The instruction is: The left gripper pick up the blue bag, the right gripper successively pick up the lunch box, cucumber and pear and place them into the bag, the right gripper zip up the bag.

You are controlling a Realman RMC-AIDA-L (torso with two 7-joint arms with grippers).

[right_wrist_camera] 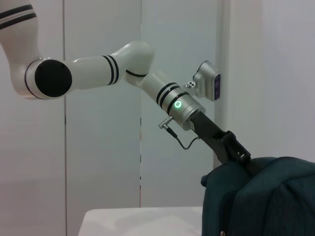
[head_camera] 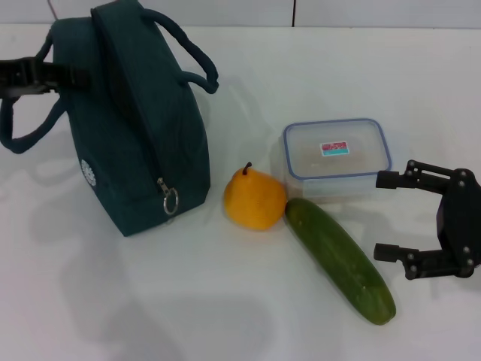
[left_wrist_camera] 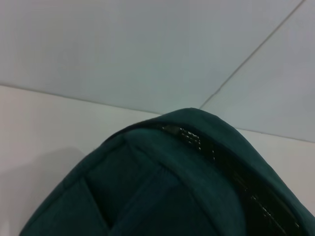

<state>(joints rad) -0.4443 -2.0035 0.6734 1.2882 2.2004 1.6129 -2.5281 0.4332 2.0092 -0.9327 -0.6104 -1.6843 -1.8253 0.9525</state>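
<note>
Reaching in from the far left, the left gripper point(head_camera: 37, 75) sits at the blue bag point(head_camera: 139, 128), right by the handle on that side; whether its fingers have closed on the strap I cannot tell from where I stand. The bag stands upright on the white table point(head_camera: 225, 301), zip open, ring pull hanging at its near end. The right gripper point(head_camera: 398, 218) waits low at the right edge, jaws spread wide and holding nothing. The lunch box point(head_camera: 338, 154) lies just beyond and to the left of it, nearer to this arm than to the other. The cucumber point(head_camera: 340, 259) runs diagonally, one end beside the pear point(head_camera: 254, 199), the other toward the right gripper (an awkward neighbour, lying just in front of the box).
</note>
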